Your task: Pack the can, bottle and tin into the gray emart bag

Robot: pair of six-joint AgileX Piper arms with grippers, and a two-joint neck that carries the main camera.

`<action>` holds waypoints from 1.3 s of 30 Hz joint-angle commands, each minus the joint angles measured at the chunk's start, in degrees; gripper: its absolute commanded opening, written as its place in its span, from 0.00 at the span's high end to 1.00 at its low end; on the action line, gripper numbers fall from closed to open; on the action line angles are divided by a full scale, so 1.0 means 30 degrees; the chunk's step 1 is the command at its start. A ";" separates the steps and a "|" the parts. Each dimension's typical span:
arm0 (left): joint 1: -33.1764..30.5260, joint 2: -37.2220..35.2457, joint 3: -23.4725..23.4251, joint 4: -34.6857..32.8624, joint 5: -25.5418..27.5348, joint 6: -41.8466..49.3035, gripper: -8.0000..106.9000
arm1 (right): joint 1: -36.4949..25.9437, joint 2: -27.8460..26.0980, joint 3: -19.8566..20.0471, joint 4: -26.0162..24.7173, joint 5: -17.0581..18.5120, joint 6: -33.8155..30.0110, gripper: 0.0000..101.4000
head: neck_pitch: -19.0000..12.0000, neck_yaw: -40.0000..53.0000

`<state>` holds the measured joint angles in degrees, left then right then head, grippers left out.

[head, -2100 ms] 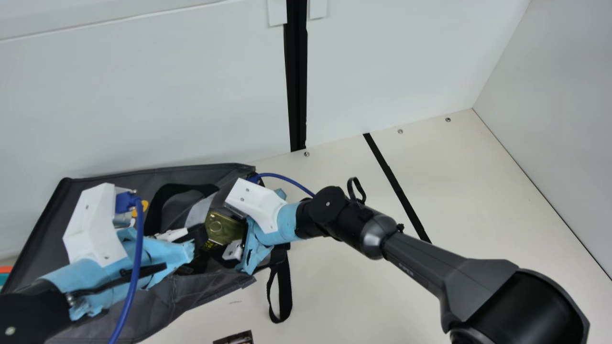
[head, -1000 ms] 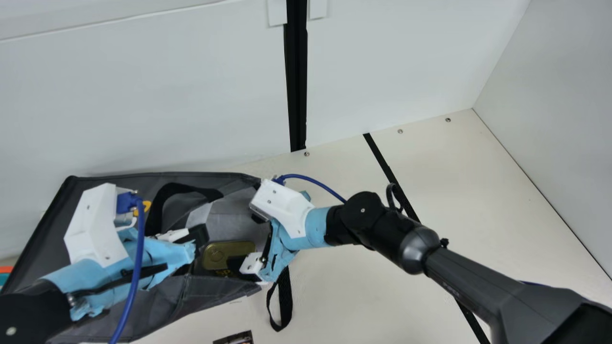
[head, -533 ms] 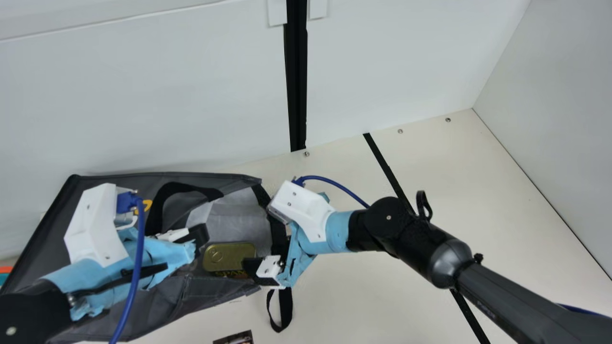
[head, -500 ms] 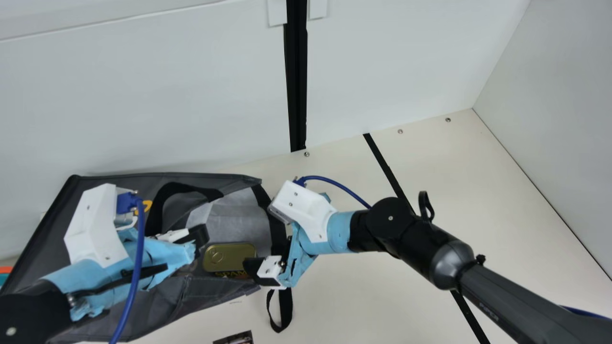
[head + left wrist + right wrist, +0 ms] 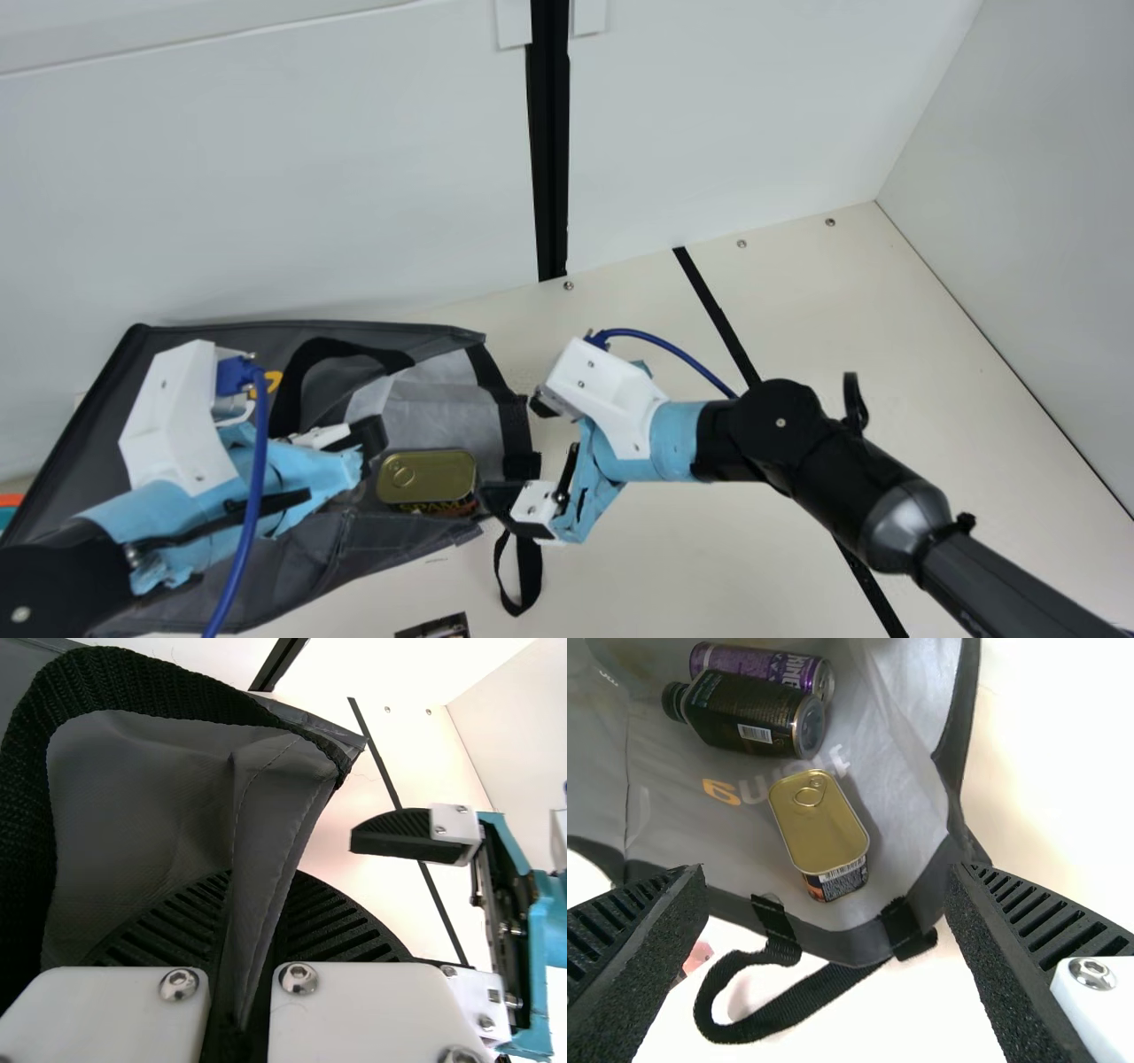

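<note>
Left gripper (image 5: 374, 436): clenched on a fold of the gray emart bag (image 5: 443, 412), which lies on its side. Inside the bag, the purple can (image 5: 742, 663) and dark bottle (image 5: 740, 712) lie side by side. The tin (image 5: 430, 477), gold lid with pull ring, sits in the bag near its mouth. Right gripper (image 5: 512, 452): released, fingers spread and holding nothing, at the mouth. Adjacent, a black strap (image 5: 531, 567) hangs out in a loop.

Purple can (image 5: 757, 663), dark bottle (image 5: 740, 714) — both on their sides, gold-lidded tin (image 5: 819, 826) upright, inside open gray bag (image 5: 899, 775)
</note>
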<state>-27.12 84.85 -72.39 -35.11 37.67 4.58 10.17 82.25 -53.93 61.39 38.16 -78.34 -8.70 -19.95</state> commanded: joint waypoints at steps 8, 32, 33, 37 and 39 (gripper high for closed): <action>0.0000 0.0000 0.0000 0.0000 0.0000 0.0000 0.84 | -0.0911 -0.1611 0.0531 -0.0773 0.0470 0.0828 0.10 | -0.0433 -0.0016; 0.0000 0.0000 0.0000 0.0000 0.0000 0.0000 0.84 | -0.3975 -0.6679 0.2154 -0.3495 0.1666 0.4016 0.10 | -0.0433 -0.0016; 0.0000 0.0000 0.0000 0.0000 0.0000 0.0000 0.84 | -0.4104 -0.6883 0.2199 -0.3673 0.1675 0.4207 0.10 | -0.0433 -0.0016; 0.0000 0.0000 0.0000 0.0000 0.0000 0.0000 0.84 | -0.4610 -0.7662 0.2353 -0.4422 0.1666 0.5003 0.10 | -0.0433 -0.0016; 0.0000 0.0000 0.0000 0.0000 0.0000 0.0000 0.84 | -0.4852 -0.8033 0.2420 -0.4823 0.1643 0.5437 0.10 | -0.0433 -0.0016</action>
<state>-27.12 84.85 -72.39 -35.11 37.67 4.58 -4.08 58.74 -46.79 47.80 43.42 -62.88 -8.70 -19.95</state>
